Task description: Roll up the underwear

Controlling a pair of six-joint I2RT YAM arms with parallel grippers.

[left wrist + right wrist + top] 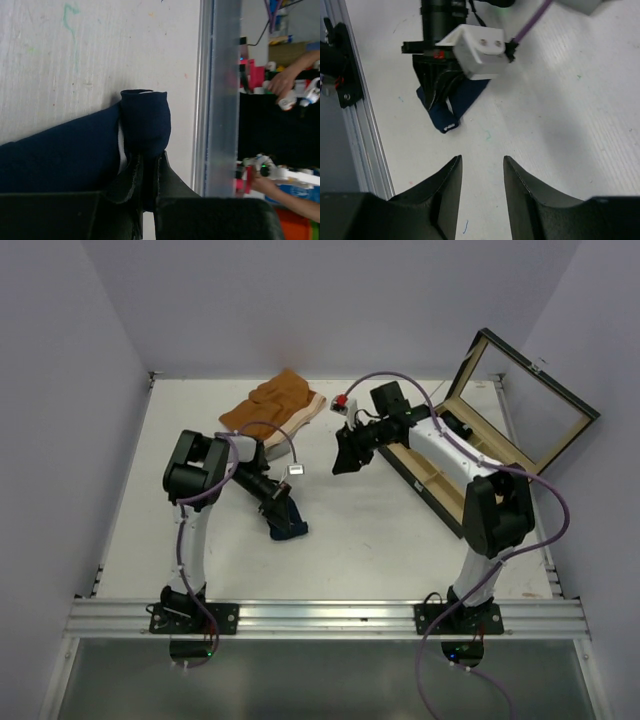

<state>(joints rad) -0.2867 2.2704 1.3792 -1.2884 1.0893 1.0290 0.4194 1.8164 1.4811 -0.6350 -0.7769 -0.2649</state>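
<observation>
1 pair of navy underwear (pixel 290 526) sits on the white table (pixel 390 540), left of centre & close to the near edge, right under the left arm's wrist. The left claw (pixel 148 167) is clamped on it. In the left wrist view both dark fingers (pixel 126 181) pinch the fabric w/ no gap showing. Just past the tips the cloth bunches into 1 rounded, folded-over lump, w/ a thin white trim line beside it. The rest of the navy cloth runs off toward the left edge of that view, flat on the table.

From the right wrist cam the same bundle shows below the left claw, its lower end touching the tabletop, w/ a small white bit at the tip.

The right claw (pixel 481 162) hangs above bare table nr the middle, well apart from the underwear, pointing toward it. Its 2 fingers stand apart w/ nothing between them, only tabletop visible in the gap.

Other things: 1 pair of orange-brown shorts (pixel 272 405) w/ a cream waistband, crumpled at the far side. 1 wooden box (pixel 440 480) on the right, its 1 glass lid (pixel 530 405) propped open. 1 metal rail (pixel 320 615) along the near edge carries both arm bases. Arms: 2.
</observation>
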